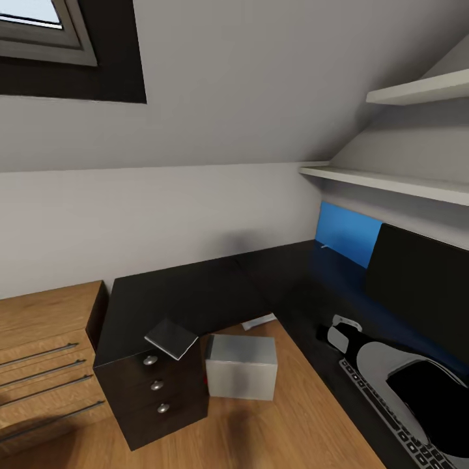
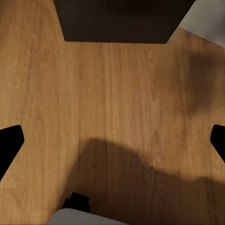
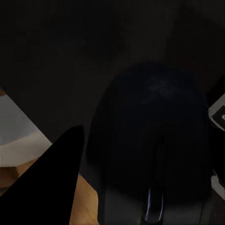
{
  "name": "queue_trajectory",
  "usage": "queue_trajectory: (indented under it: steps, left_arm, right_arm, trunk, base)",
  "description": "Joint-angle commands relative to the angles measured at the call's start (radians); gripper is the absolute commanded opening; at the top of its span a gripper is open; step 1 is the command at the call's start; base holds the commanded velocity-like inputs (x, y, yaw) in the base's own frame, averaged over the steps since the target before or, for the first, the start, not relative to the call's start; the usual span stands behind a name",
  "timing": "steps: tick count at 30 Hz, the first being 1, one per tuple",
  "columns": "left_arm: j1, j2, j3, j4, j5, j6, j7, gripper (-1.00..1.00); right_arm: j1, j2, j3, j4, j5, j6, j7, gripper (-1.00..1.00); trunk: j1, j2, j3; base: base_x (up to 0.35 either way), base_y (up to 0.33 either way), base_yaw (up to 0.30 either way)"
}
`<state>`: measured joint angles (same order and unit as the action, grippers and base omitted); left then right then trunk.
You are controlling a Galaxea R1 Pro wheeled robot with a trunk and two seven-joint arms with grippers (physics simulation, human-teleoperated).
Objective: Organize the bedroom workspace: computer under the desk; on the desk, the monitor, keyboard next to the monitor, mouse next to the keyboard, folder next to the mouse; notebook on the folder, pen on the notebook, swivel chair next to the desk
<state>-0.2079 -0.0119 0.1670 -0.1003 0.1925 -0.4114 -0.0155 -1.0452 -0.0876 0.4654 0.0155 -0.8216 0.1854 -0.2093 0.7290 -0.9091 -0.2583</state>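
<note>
- Mouse [image 3: 154,154] placement beside the keyboard [image 1: 391,417] was judged the step in hand: in the right wrist view the mouse sat close between the right gripper's [image 3: 140,187] fingers, above the black desk [image 1: 195,293].
- Right gripper state: one dark finger [image 3: 51,183] lay just beside the mouse; whether the jaws gripped it or merely straddled it could not be told.
- Keyboard position: near right, on the desk's right wing, partly covered by the right arm [image 1: 404,371].
- Left gripper [image 2: 112,140]: jaws wide, nothing between them, hanging over the wooden floor [image 2: 112,93].
- Computer [image 1: 241,366]: on the floor in the desk's inner corner, just beside the drawer unit [image 1: 153,391].
- Notebook [image 1: 171,339]: on the near edge of the desk top, above the drawers, overhanging slightly.
- Monitor [image 1: 423,286]: on the desk at right, beyond the keyboard; a blue panel [image 1: 348,234] stood further back.
- Next move, as judged: the mouse needed to rest flat just beside the keyboard, then the jaws had to clear it without dragging it.
</note>
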Motion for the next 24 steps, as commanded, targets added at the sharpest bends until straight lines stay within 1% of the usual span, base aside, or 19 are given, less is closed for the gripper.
queue_trajectory:
  steps: [1, 12, 21, 24]
  left_arm:
    - [-0.001, 0.000, 0.005, 0.001, 0.001, -0.003, -0.002, 1.00]
    - [-0.001, 0.001, 0.005, 0.001, 0.002, -0.003, -0.003, 1.00]
    - [-0.001, 0.002, 0.006, 0.001, 0.002, -0.003, -0.003, 1.00]
    - [-0.001, 0.002, 0.007, 0.001, 0.003, -0.002, -0.006, 1.00]
  right_arm:
    - [-0.001, 0.000, 0.009, 0.001, -0.005, 0.005, -0.002, -1.00]
    - [0.000, 0.002, 0.009, 0.002, -0.007, 0.005, -0.003, -1.00]
    - [0.001, 0.001, 0.007, 0.003, -0.007, 0.003, -0.004, -1.00]
    - [0.001, 0.000, 0.007, 0.003, -0.007, 0.002, -0.004, -1.00]
  trunk:
    - [0.000, -0.001, -0.001]
    - [0.000, -0.001, -0.001]
    - [0.000, -0.001, -0.001]
    - [0.000, -0.001, -0.001]
  base:
    - [0.163, 0.075, 0.000]
    - [0.233, 0.151, 0.000]
    - [0.059, 0.038, 0.000]
    - [0.158, 0.005, 0.000]
